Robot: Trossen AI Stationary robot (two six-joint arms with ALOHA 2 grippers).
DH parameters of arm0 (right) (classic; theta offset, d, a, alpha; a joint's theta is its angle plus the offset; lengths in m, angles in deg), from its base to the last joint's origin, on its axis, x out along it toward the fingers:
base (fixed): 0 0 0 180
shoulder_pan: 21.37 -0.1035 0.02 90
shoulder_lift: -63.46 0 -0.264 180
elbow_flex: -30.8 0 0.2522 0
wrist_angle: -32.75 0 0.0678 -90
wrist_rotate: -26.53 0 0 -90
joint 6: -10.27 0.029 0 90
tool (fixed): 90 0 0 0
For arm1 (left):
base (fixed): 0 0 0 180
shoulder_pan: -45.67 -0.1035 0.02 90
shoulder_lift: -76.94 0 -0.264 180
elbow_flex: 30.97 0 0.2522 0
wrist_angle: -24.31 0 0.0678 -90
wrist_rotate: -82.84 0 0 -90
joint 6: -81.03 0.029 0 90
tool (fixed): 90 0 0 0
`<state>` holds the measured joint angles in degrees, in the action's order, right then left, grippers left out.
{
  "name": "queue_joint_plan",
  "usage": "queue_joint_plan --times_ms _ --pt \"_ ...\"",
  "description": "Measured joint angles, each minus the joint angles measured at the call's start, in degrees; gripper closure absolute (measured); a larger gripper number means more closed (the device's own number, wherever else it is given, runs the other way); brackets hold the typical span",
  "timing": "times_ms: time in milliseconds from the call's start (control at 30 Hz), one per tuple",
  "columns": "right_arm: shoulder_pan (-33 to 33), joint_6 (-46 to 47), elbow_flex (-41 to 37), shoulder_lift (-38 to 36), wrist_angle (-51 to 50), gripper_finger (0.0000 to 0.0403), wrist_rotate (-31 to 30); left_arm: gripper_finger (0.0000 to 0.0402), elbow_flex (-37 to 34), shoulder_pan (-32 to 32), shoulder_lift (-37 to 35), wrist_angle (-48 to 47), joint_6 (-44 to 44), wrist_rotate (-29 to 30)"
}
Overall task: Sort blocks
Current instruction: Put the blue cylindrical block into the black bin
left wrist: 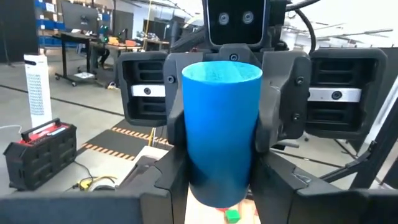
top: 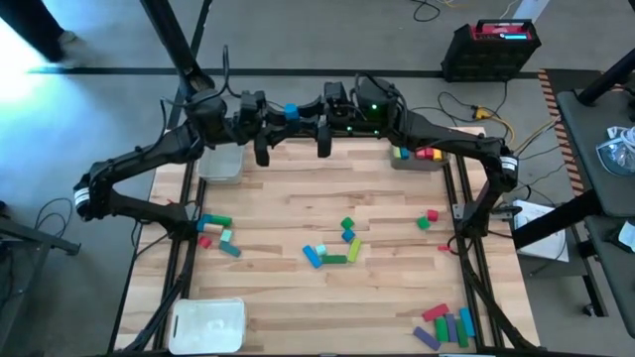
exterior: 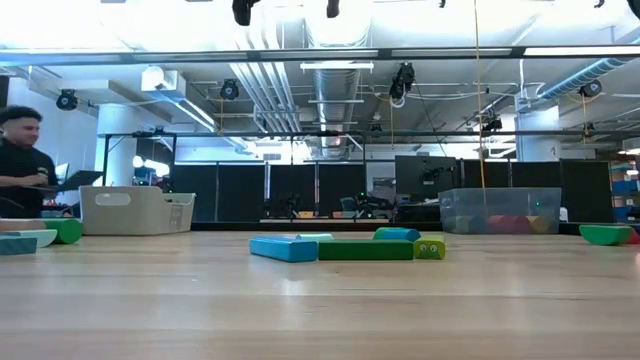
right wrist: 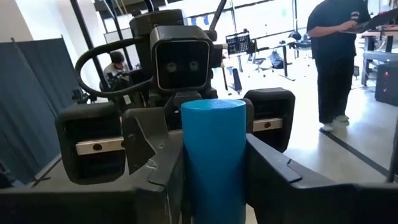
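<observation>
Your two arms meet high over the far middle of the table. In the high view the blue cylinder (top: 291, 110) is only a small blue spot between the left gripper (top: 270, 111) and the right gripper (top: 310, 109). The wrist views give you what that view cannot. Each camera looks straight at the other arm's gripper, with the cylinder upright between them. Dark fingers are pressed against both its sides, so both grippers look clenched on it. The low view misses the cylinder altogether. You get only dark tips hanging in at its top edge.

Below the arms, the loose blocks (top: 332, 248) lie in a cluster mid-table. The low view shows a blue bar (exterior: 284, 248) touching a green bar (exterior: 365, 249) there. Smaller groups lie at the left edge (top: 216, 234), towards the right (top: 427, 219) and at the near right corner (top: 446, 325).

A pale tray (top: 222, 164) sits far left. A grey tray (top: 422, 157) far right holds a few blocks, and a white tray (top: 208, 324) sits near left.

Beyond the table, a person (exterior: 22, 150) stands on the left of the low view.
</observation>
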<state>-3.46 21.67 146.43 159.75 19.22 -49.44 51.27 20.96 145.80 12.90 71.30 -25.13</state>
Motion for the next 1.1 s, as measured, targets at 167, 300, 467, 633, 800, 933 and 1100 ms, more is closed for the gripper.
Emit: queue_joint_plan --times_ms 167,300,467,633,800,933,1100 --pt "0.0 -1.2 0.0 0.0 -2.3 0.0238 -0.1 0.0287 0.0 0.0 1.2 -0.4 0.5 -1.1" --pt "0.2 0.8 0.0 0.2 -3.3 0.02 -0.2 0.0287 -0.2 0.1 1.6 -0.9 0.8 -2.5" --pt "0.3 0.6 0.0 0.2 -3.3 0.0232 -0.3 0.0287 -0.2 0.1 1.6 -1.0 1.2 -2.1" --pt "0.3 0.2 0.0 -0.1 -4.1 0.0278 -0.1 0.0287 -0.2 0.1 0.6 -2.3 1.1 -1.8" --pt "0.8 2.9 0.5 -1.7 -9.8 0.0278 -0.7 0.0204 0.6 0.3 -3.1 -9.6 3.5 4.2" --pt "3.2 2.4 2.2 -5.4 -24.4 0.0278 -5.0 0.0126 3.9 0.1 -7.2 -26.1 9.6 12.6" --pt "9.1 3.5 1.8 -8.9 -50.2 0.0278 -19.8 0.0083 4.5 0.2 -11.8 -37.5 9.0 20.2"
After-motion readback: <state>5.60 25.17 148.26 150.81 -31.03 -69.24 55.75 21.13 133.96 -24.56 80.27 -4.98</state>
